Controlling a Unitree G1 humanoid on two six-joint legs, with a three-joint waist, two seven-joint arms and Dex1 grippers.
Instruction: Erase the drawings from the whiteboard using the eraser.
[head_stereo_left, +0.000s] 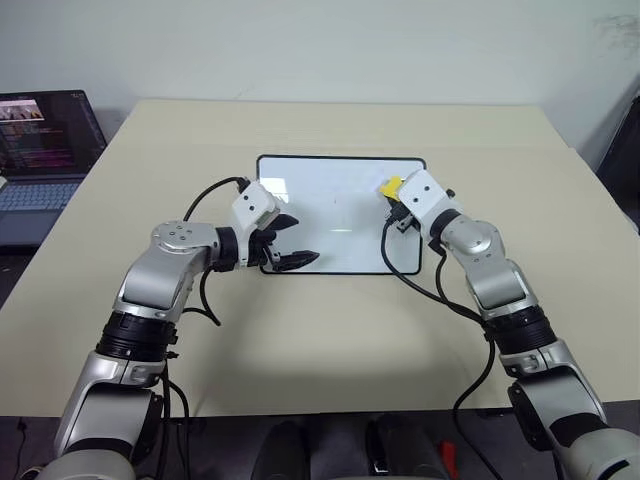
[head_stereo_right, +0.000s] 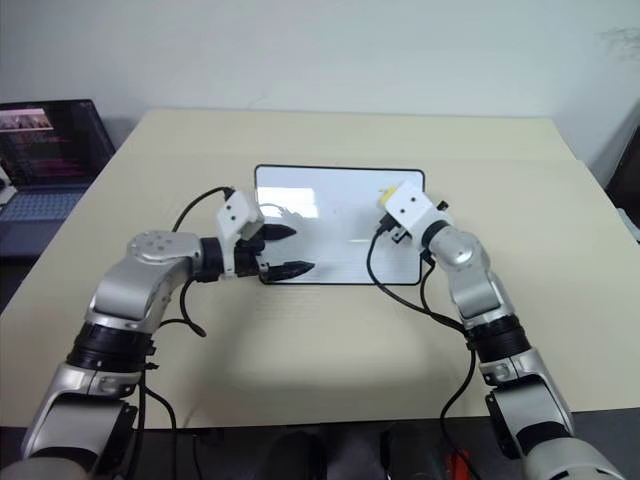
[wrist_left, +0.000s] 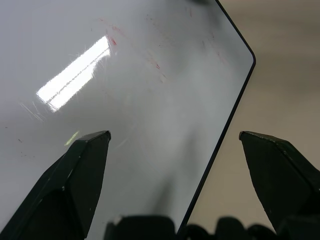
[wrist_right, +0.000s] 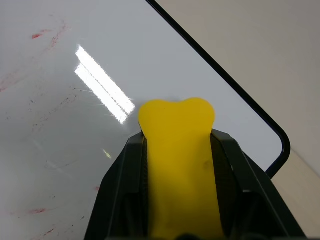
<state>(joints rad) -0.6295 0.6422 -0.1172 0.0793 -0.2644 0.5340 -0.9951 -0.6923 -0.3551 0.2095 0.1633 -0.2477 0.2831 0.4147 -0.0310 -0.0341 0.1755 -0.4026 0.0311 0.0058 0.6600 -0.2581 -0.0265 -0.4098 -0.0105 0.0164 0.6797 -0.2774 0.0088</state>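
The whiteboard (head_stereo_left: 340, 205) lies flat at the middle of the table, glossy white with a thin black frame. Faint red drawings (wrist_right: 42, 34) remain as thin smears and specks on it, and a few red strokes (wrist_left: 112, 41) show in the left wrist view. My right gripper (head_stereo_left: 397, 198) is over the board's far right part, shut on the yellow eraser (wrist_right: 177, 150), whose end sticks out past the fingers. My left gripper (wrist_left: 172, 136) stands open at the board's near left corner, one finger over the white surface and the other beyond the black edge, holding nothing.
An open laptop (head_stereo_left: 45, 150) stands off the table's far left corner. The beige table (head_stereo_left: 330, 340) has bare room all around the board. Black cables hang from both wrists over the near part of the table.
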